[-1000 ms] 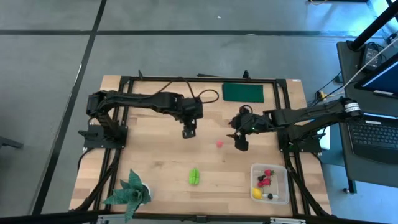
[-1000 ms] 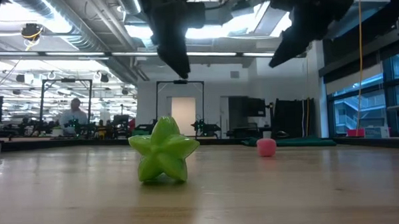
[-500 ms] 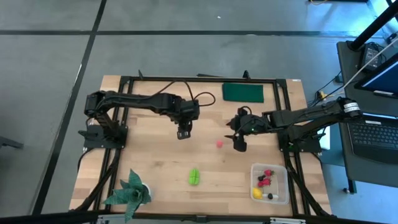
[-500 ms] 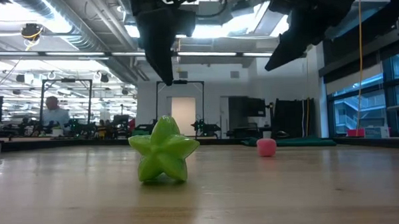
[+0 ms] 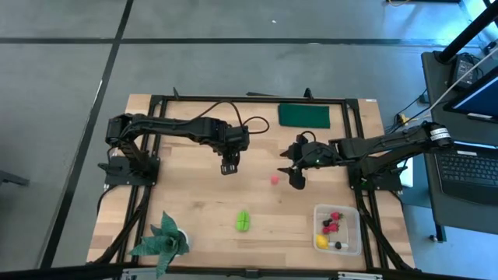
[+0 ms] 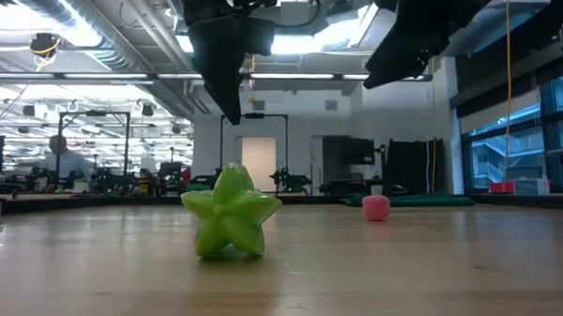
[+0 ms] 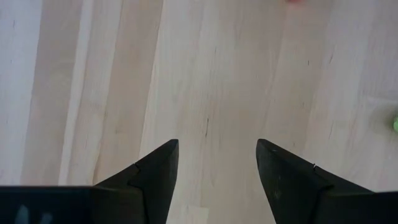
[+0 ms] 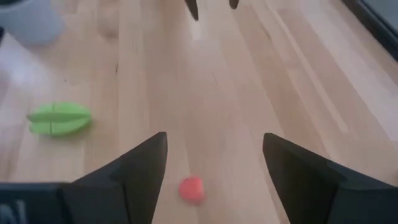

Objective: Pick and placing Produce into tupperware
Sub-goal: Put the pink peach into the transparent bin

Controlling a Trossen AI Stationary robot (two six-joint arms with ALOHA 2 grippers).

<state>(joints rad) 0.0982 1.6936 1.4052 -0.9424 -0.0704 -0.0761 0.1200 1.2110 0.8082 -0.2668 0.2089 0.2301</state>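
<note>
Surface (image 5: 194, 194): pale wooden top inside a black frame, grey floor around it.

High view. Left end effector (image 5: 228, 166): above bare wood toward the far middle, nothing held. Right end effector (image 5: 296, 180): just beside a small pink-red berry (image 5: 275, 180), not touching it. Green ridged fruit (image 5: 243, 221): lying alone nearer the front edge. Tupperware (image 5: 352, 227): front right corner, holding a yellow piece (image 5: 321, 242), red berries (image 5: 332, 222) and a dark berry (image 5: 338, 246). Flat dark green rectangle (image 5: 303, 115): far edge. Leafy potted plant (image 5: 162, 239): front left corner.

Low view. Green fruit in the foreground, star-shaped end-on; berry farther back to its right; both arms hang above. A person sits in the workshop beyond.

Left wrist view. Fingers (image 7: 155, 171) spread apart, only wood between them.

Right wrist view. Fingers (image 8: 146, 165) spread apart, empty; berry on the wood between them, green fruit off to one side.
</note>
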